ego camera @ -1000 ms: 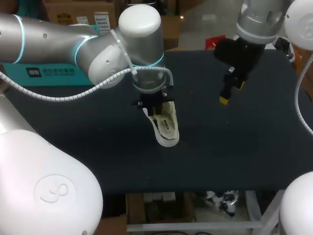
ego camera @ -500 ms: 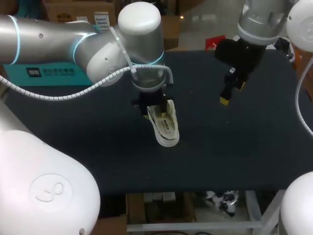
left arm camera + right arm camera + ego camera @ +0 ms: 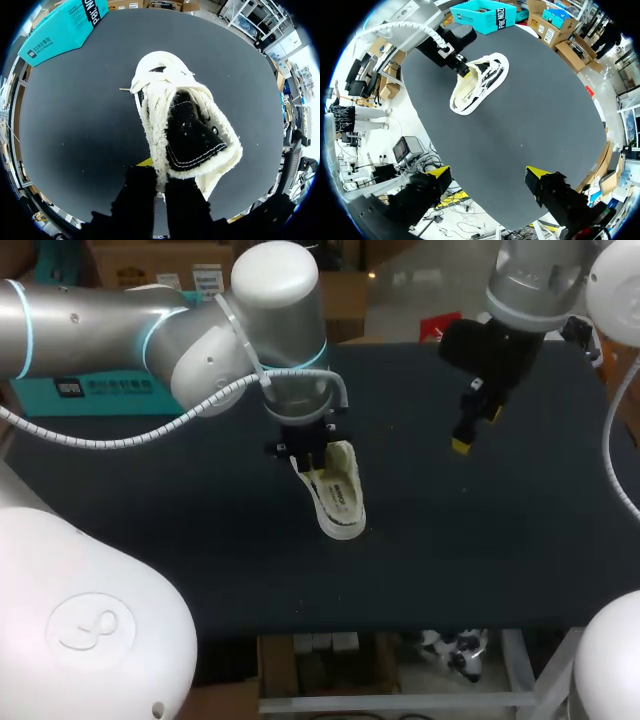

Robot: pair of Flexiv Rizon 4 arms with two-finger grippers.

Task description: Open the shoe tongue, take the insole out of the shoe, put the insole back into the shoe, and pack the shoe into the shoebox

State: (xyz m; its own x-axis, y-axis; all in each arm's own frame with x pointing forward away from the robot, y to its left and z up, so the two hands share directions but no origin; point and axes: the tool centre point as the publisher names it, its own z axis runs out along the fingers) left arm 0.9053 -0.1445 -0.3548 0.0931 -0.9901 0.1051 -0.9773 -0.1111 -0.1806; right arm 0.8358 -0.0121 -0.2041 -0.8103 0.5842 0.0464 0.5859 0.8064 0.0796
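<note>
Left gripper [image 3: 306, 454]: set at the side of the shoe's opening. In the left wrist view its two dark fingers [image 3: 137, 197] are seen drawn narrow, with the fleecy white rim at the side of the opening pinched between them, so the shoe is held by that rim. One yellow tip is glimpsed beside the rim; the other is hidden by fleece.

Shoe: stretched straight ahead of the left gripper, side of the opening nearest the fingers, toe farthest from them and resting on the dark table [image 3: 500, 540]. The opening is turned toward the left wrist. A black piece with white stitching is seen inside the woolly lining; whether it is tongue or insole cannot be told. White laces are bunched toward the toe. From the right wrist view the open top is shown facing up, so the shoe is not tipped onto its side.

Right gripper [image 3: 462, 440]: held above the table, well apart from the shoe. Its yellow tips are spread wide, and nothing is held between them. The shoe lies off to its left.

Teal box [image 3: 60, 27]: noted at the table's edge, beyond the toe of the shoe and off to one side, well apart from both grippers.
</note>
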